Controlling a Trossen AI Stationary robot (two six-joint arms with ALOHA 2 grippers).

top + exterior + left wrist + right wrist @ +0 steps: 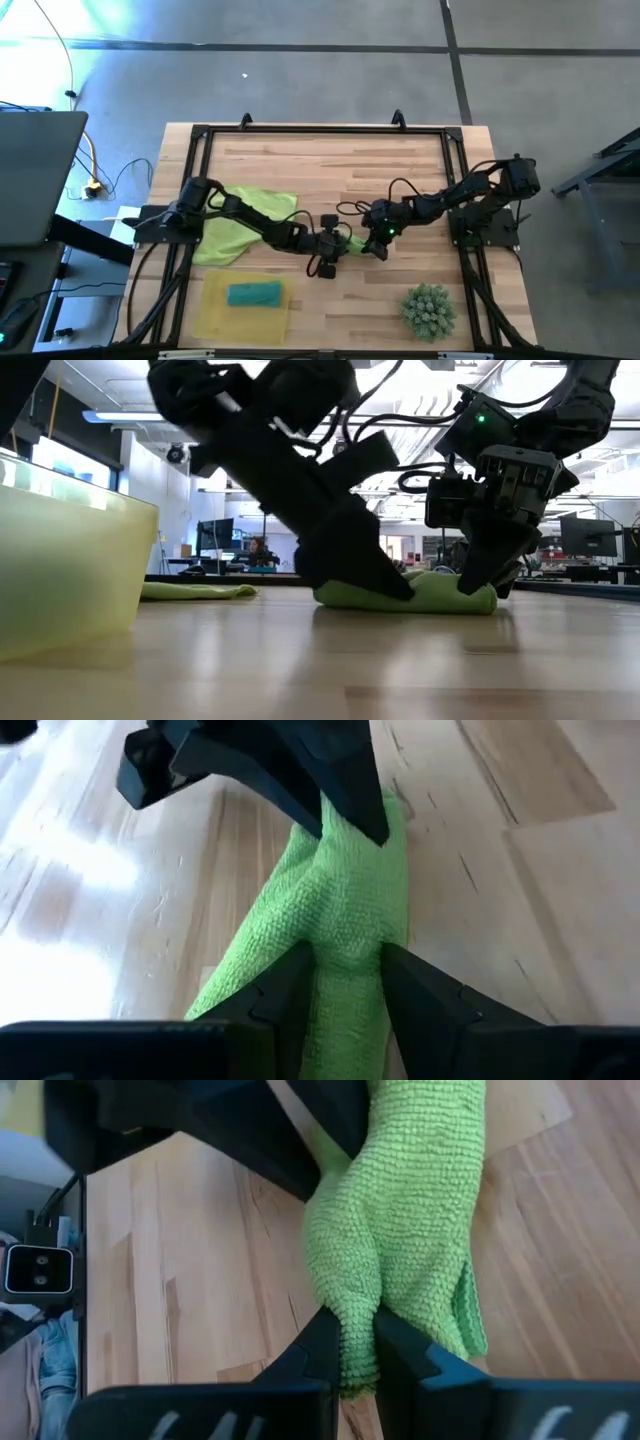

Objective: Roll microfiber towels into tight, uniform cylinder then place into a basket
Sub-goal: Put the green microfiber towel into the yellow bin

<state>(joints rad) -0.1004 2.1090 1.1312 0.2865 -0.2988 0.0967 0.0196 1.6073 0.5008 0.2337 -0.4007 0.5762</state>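
The green towel (352, 242), partly rolled into a short bundle, lies on the table (330, 170) near its middle. All positions below are given relative to this towel.

Left gripper (345, 975): set at one end of the towel. Its two fingers (285, 985) straddle the cloth, still part open around it. In the low view this gripper (385, 585) reaches down to the towel (430, 595) at its end nearer the basket.

Right gripper (350, 1342): set at the opposite end of the towel. Its fingers (310, 1345) are nearly pressed together, with a thin ridge of cloth clamped between them. In the low view this gripper (482, 582) meets the towel at the end farther from the basket.

The two grippers face each other along the towel, which rests flat on the table between them.

Basket (215, 320): a yellow tray well apart from the towel, at the table's front edge on the left arm's side. It holds a teal roll (254, 294).

Second green towel (245, 215): spread flat on the table, between the basket and the left arm's base, and partly under that arm.

Spiky green plant (430, 308): stands at the table's front edge on the right arm's side, well apart from the towel.
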